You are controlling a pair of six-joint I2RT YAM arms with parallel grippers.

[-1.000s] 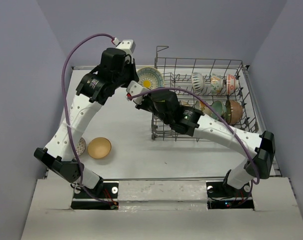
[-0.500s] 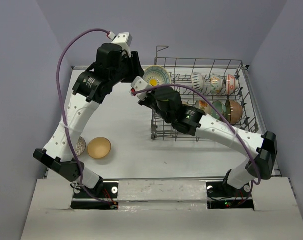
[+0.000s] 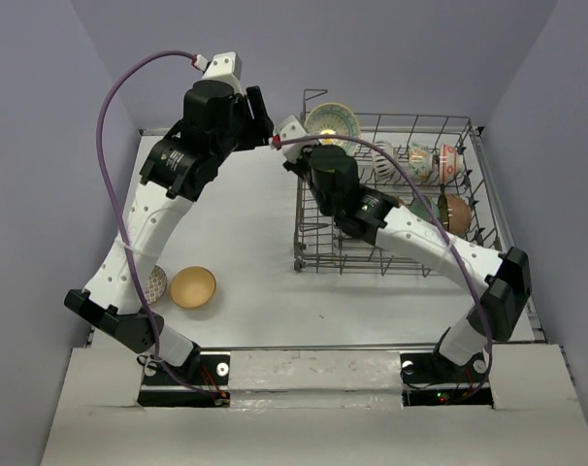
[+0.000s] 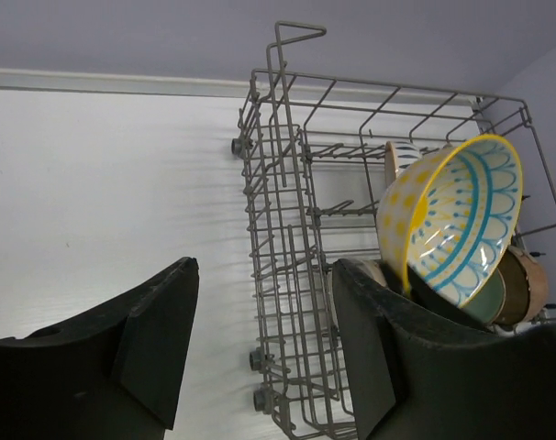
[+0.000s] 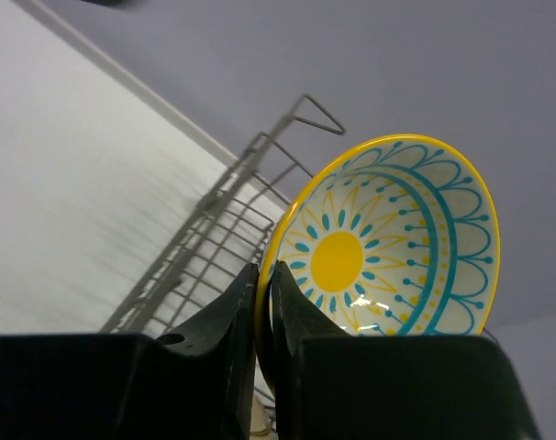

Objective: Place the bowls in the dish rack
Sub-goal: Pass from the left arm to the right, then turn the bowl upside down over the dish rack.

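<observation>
**Over the rack's far-left corner, the right arm holds the sun-patterned bowl**

From above, the right gripper [image 3: 313,139] pinches the round ceramic bowl with blue rim arcs and a yellow centre [image 3: 333,121] over the far-left corner of the grey wire dish rack [image 3: 304,257]. Free tines lie just below it, towards the arm bases. The left gripper [image 3: 258,105] hangs left of the rack, near the bowl but apart from it. A tan bowl [image 3: 192,287] sits on the white table [image 3: 236,223].

Left wrist view: the left gripper's [image 4: 269,275] jaws stand wide with nothing between them. The bowl [image 4: 457,225] is up on edge to their right, beyond the rack's [image 4: 278,110] side wall.

Right wrist view: the right gripper's [image 5: 264,275] jaws are nearly together on the bowl's [image 5: 388,238] yellow rim. The bowl's face is turned to the camera, with rack [image 5: 218,215] wire beneath. Lowering looks like the right arm's job, with the rim lined up between tines.
</observation>
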